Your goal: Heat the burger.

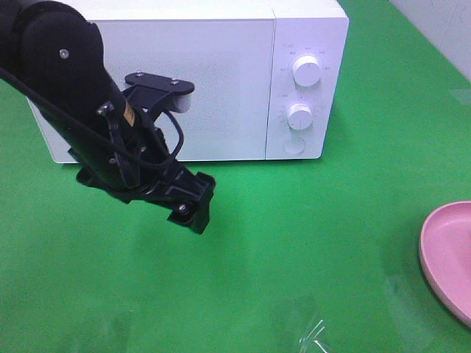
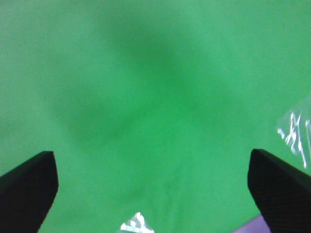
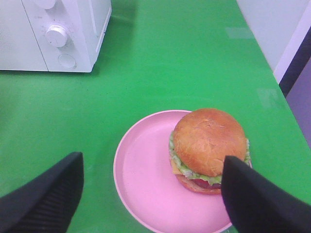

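The left gripper [image 2: 153, 189] stands spread wide with nothing between its dark fingers [image 2: 29, 187], and its wrist view shows only blurred green table cover [image 2: 146, 97] beneath, with a shiny glint of something clear near one edge that cannot be identified. From the high camera that same left gripper [image 1: 193, 213] is seen from behind at the end of the black arm [image 1: 66, 81], hanging above the cloth in front of the white microwave [image 1: 221, 81]; the arm hides the left part of the door, which looks shut, and the fingertips themselves are hard to pick out there. The right gripper [image 3: 153, 194] is likewise released and holds nothing; its fingers [image 3: 252, 199] frame the burger [image 3: 209, 150], which only this wrist view shows. The burger sits upright, bun top facing up, on the pink plate [image 3: 141, 179], toward the side of the plate farther from the microwave, and one finger covers a bit of its lower edge. In the high view just an arc of the pink plate [image 1: 445, 257] appears, cut off at the right border, and the right gripper is out of frame. The microwave's two knobs [image 1: 306, 70] are seen from both views.
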You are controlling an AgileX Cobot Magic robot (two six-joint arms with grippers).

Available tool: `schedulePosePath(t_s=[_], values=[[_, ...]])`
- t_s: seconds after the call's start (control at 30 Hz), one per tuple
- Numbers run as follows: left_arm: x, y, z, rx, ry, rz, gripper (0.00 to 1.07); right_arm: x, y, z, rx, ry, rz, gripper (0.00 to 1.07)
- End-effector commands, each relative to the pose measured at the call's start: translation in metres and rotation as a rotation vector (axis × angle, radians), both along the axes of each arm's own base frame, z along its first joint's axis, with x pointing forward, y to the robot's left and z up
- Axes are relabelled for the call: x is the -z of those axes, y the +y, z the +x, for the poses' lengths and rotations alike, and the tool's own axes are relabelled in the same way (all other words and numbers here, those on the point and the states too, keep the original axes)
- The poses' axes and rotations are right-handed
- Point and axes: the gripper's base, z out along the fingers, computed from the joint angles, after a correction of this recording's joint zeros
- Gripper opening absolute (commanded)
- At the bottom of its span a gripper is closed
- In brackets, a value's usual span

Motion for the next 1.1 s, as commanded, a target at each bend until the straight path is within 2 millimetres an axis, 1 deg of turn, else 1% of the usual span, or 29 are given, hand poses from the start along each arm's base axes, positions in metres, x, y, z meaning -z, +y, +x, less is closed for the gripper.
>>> schedulePosePath(t_s=[0.03, 0.1, 0.13, 0.17, 0.2, 0.23, 0.3, 0.33, 0.37, 0.4, 0.43, 0.47, 0.5, 0.53, 0.57, 0.6, 0.63, 0.67, 0.7, 0.73, 0.77, 0.8, 0.83, 0.87, 0.93, 1.03, 1.1], values=[[-0.011, 0.012, -0.016, 0.009, 0.116, 0.097, 0.99, 0.001, 0.000, -0.003, 0.000, -0.030, -0.009, 0.75], [-0.014, 0.014, -0.018, 0.009, 0.127, 0.106, 0.99, 0.001, 0.000, -0.003, 0.000, -0.030, -0.009, 0.75], [-0.019, 0.019, -0.020, 0.002, 0.136, 0.112, 0.99, 0.001, 0.000, -0.003, 0.000, -0.030, -0.009, 0.75], [-0.019, 0.019, -0.020, 0.002, 0.136, 0.112, 0.99, 0.001, 0.000, -0.003, 0.000, -0.030, -0.009, 0.75], [-0.025, 0.025, -0.021, -0.012, 0.143, 0.114, 0.99, 0.001, 0.000, -0.003, 0.000, -0.030, -0.009, 0.75], [-0.025, 0.025, -0.021, -0.012, 0.143, 0.114, 0.99, 0.001, 0.000, -0.003, 0.000, -0.030, -0.009, 0.75], [-0.036, 0.040, -0.019, -0.047, 0.150, 0.115, 0.99, 0.001, 0.000, -0.003, 0.000, -0.030, -0.009, 0.75], [-0.036, 0.040, -0.019, -0.047, 0.150, 0.115, 0.99, 0.001, 0.000, -0.003, 0.000, -0.030, -0.009, 0.75], [-0.044, 0.052, -0.015, -0.073, 0.144, 0.107, 0.99, 0.001, 0.000, -0.003, 0.000, -0.030, -0.009, 0.75], [-0.044, 0.052, -0.015, -0.073, 0.144, 0.107, 0.99, 0.001, 0.000, -0.003, 0.000, -0.030, -0.009, 0.75], [-0.052, 0.067, -0.010, -0.110, 0.130, 0.091, 0.99, 0.001, 0.000, -0.003, 0.000, -0.030, -0.009, 0.75], [-0.052, 0.067, -0.010, -0.110, 0.130, 0.091, 0.99, 0.001, 0.000, -0.003, 0.000, -0.030, -0.009, 0.75], [-0.060, 0.082, -0.005, -0.145, 0.115, 0.073, 0.99, 0.001, 0.000, -0.003, 0.000, -0.030, -0.009, 0.75], [-0.065, 0.091, -0.003, -0.168, 0.108, 0.061, 0.99, 0.001, 0.000, -0.003, 0.000, -0.030, -0.009, 0.75], [-0.065, 0.091, -0.003, -0.168, 0.108, 0.061, 0.99, 0.001, 0.000, -0.003, 0.000, -0.030, -0.009, 0.75], [-0.072, 0.107, 0.000, -0.209, 0.095, 0.039, 0.99, 0.001, 0.000, -0.003, 0.000, -0.030, -0.009, 0.75], [-0.072, 0.107, 0.000, -0.209, 0.095, 0.039, 0.99, 0.001, 0.000, -0.003, 0.000, -0.030, -0.009, 0.75], [-0.075, 0.116, 0.001, -0.229, 0.095, 0.030, 0.99, 0.001, 0.000, -0.003, 0.000, -0.030, -0.009, 0.75], [-0.080, 0.132, 0.003, -0.265, 0.094, 0.018, 0.99, 0.001, 0.000, -0.003, 0.000, -0.030, -0.009, 0.75], [-0.080, 0.132, 0.003, -0.265, 0.094, 0.018, 0.99, 0.001, 0.000, -0.003, 0.000, -0.030, -0.009, 0.75], [-0.087, 0.150, 0.003, -0.302, 0.083, 0.006, 0.99, 0.001, 0.000, -0.003, 0.000, -0.030, -0.009, 0.75], [-0.087, 0.150, 0.003, -0.302, 0.083, 0.006, 0.99, 0.001, 0.000, -0.003, 0.000, -0.030, -0.009, 0.75], [-0.095, 0.163, 0.001, -0.337, 0.067, -0.011, 0.99, 0.001, 0.000, -0.003, 0.000, -0.030, -0.009, 0.75], [-0.095, 0.163, 0.001, -0.337, 0.067, -0.011, 0.99, 0.001, 0.000, -0.003, 0.000, -0.030, -0.009, 0.75], [-0.108, 0.184, -0.008, -0.399, 0.023, -0.035, 0.99, 0.001, 0.000, -0.003, 0.000, -0.030, -0.009, 0.75], [-0.111, 0.188, -0.012, -0.416, 0.010, -0.039, 0.99, 0.001, 0.000, -0.003, 0.000, -0.030, -0.009, 0.75], [-0.112, 0.202, -0.031, -0.479, -0.019, -0.053, 0.99, 0.001, 0.000, -0.003, 0.000, -0.030, -0.009, 0.75]])
